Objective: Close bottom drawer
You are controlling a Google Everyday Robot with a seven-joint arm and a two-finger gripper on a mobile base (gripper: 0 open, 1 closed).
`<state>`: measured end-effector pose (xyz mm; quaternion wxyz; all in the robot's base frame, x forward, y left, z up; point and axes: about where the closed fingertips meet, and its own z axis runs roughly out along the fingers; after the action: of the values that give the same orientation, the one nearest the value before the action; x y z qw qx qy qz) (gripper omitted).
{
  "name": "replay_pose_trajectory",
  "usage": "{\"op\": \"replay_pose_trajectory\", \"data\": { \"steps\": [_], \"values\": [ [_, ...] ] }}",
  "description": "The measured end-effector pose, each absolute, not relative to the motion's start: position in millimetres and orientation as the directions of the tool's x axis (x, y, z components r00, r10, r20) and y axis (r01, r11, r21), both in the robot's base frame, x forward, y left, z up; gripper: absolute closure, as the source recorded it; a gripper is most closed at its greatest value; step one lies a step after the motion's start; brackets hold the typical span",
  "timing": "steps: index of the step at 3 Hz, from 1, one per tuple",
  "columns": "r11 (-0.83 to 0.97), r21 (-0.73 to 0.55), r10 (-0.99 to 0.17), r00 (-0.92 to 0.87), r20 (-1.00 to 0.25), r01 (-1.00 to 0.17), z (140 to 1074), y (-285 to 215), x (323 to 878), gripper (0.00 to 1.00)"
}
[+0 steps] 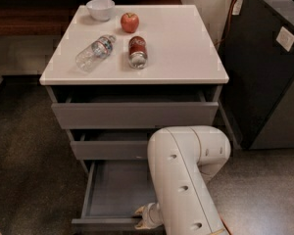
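The bottom drawer (115, 190) of the white-topped cabinet (176, 58) stands pulled far out, its shallow grey box interior empty and its flat front (103, 224) at the lower edge of the view. My gripper (144, 218) sits at the right part of that front edge, at the end of my white arm (183, 180), which covers the drawer's right half. The middle drawer (110, 148) and the top drawer (134, 114) above are each slightly out.
On the cabinet top lie a clear water bottle (94, 52), a red can (137, 52), a red apple (130, 22) and a white bowl (100, 9). A dark grey bin (264, 77) stands close on the right. Speckled floor lies to the left.
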<state>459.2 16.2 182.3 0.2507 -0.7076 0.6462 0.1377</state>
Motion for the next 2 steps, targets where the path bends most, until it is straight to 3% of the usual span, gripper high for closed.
{"op": "replay_pose_trajectory", "data": {
  "steps": [2],
  "values": [
    [-0.033, -0.203, -0.857, 0.132, -0.497, -0.979, 187.3, 8.6, 478.4, 1.00]
  ]
}}
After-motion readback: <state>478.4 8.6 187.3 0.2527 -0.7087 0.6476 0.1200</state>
